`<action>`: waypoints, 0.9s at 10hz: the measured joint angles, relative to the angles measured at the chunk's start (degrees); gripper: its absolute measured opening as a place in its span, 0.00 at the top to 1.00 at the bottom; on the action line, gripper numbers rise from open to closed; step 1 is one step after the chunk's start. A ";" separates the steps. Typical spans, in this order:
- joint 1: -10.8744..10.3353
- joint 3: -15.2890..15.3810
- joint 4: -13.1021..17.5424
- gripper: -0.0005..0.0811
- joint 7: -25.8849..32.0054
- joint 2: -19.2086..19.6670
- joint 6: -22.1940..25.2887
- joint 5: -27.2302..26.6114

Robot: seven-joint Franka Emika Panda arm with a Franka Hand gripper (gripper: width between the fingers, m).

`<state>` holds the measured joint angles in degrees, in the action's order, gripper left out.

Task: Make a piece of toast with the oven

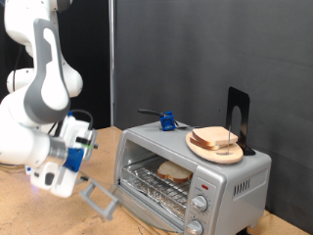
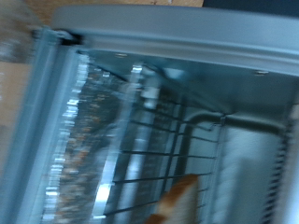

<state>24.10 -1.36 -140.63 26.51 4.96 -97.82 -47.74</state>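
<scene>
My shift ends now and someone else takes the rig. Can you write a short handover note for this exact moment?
Gripper: low, in front of the oven, at its opened door; nothing seen between its fingers, and it is open.
Piece of toast: already on the wire rack inside.
Wooden plate with more bread sits on the oven top.
Left: door not yet closed.

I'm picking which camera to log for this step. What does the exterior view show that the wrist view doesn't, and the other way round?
Only the exterior view shows the gripper at the open oven door, the knobs, and the wooden plate with bread on top of the oven. Only the wrist view shows the oven's inside close up: the wire rack and the inner walls. Both show the piece of toast lying on the rack inside.
</scene>
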 joint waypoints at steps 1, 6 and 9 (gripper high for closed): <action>-0.39 0.86 -0.81 0.00 -0.20 -2.10 0.56 -0.04; -4.59 7.09 -6.13 0.00 -3.74 -11.26 -3.79 -5.46; -6.31 9.87 -7.40 0.00 -6.13 -12.12 -6.61 -7.49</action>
<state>17.80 8.51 -148.03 20.38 -7.16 -104.42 -55.23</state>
